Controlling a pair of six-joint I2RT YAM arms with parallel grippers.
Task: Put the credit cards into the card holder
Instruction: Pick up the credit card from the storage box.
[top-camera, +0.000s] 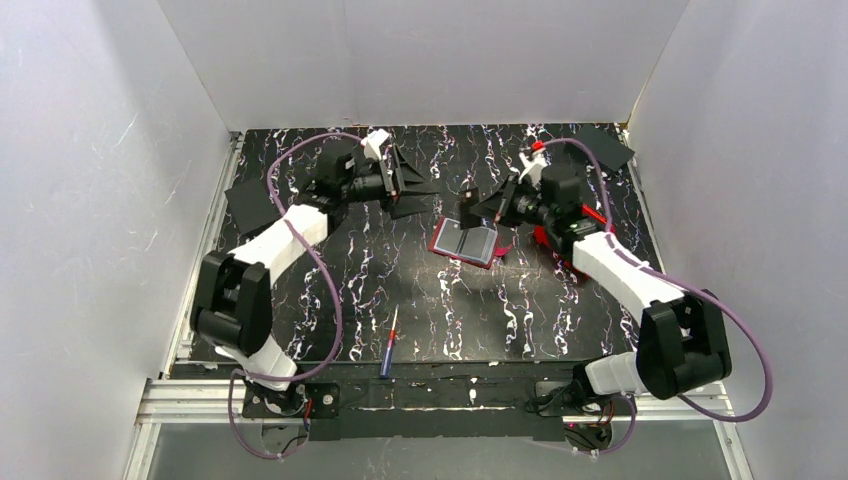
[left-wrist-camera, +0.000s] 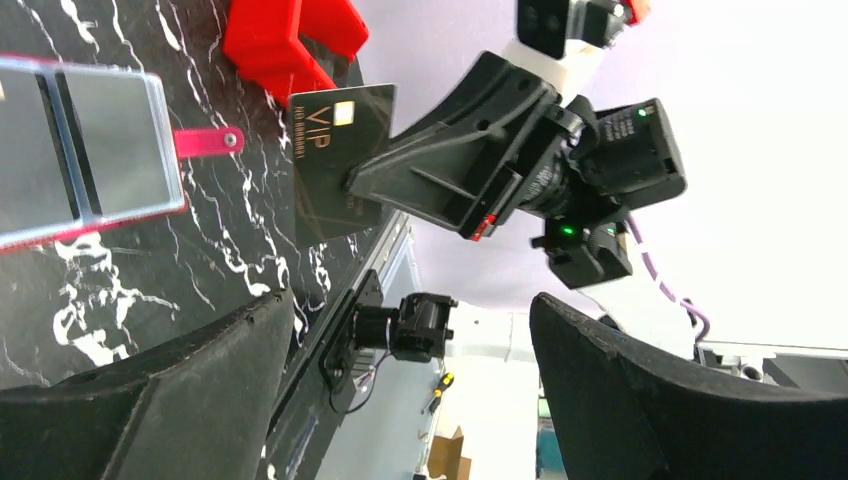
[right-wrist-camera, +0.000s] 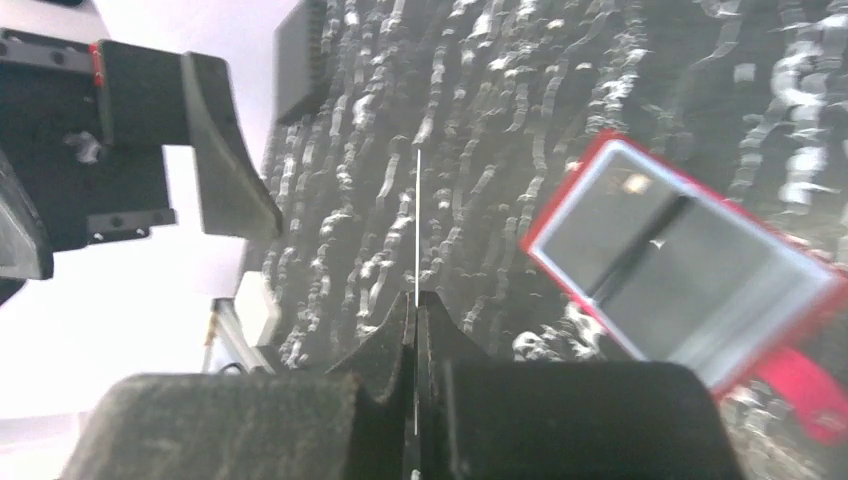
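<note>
The card holder (top-camera: 465, 242) lies open on the table, red with grey inner pockets; it also shows in the left wrist view (left-wrist-camera: 80, 150) and the right wrist view (right-wrist-camera: 680, 270). My right gripper (top-camera: 472, 205) is shut on a dark credit card (left-wrist-camera: 325, 170) with gold "VIP" lettering and a chip, held on edge just above and behind the holder. Seen edge-on, the credit card (right-wrist-camera: 417, 220) is a thin white line between the closed fingers (right-wrist-camera: 390, 340). My left gripper (top-camera: 412, 185) stands wide open and empty, a short way left of the card, facing it.
A red plastic bin (left-wrist-camera: 290, 40) sits to the right of the right gripper's fingers, partly under the right arm (top-camera: 590, 215). Black flat squares lie at the back left (top-camera: 250, 205) and back right (top-camera: 605, 148). A screwdriver (top-camera: 388, 345) lies near the front edge.
</note>
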